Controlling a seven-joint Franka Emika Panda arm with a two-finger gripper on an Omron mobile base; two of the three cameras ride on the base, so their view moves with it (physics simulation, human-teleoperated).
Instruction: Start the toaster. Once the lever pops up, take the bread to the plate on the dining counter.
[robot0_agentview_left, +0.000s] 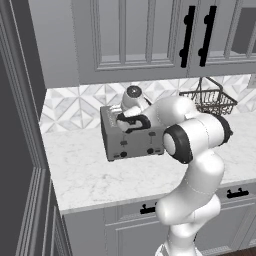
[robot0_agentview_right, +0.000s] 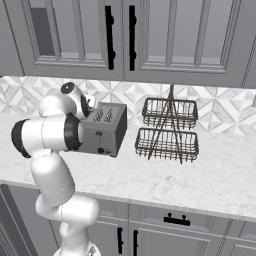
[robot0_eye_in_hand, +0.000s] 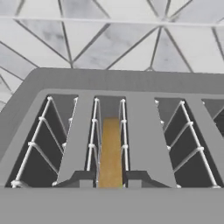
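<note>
The tan-brown bread slice (robot0_eye_in_hand: 110, 151), upright in the boxy grey metal toaster (robot0_agentview_left: 131, 137), is clasped by the tool (robot0_eye_in_hand: 110, 180); a straight upward lift is needed next.

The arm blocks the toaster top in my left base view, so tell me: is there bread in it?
Observer: Yes. The hand view shows the bread standing on edge in one slot of the toaster.
Operator: Where's the pincer?
Observer: The pincer is at that slot, and its fingertips sit close on either side of the bread's edge. I can't tell if they press it.
Operator: Anything in the other slots?
Observer: No, the neighbouring slots in the hand view are empty apart from their wire guides.
</note>
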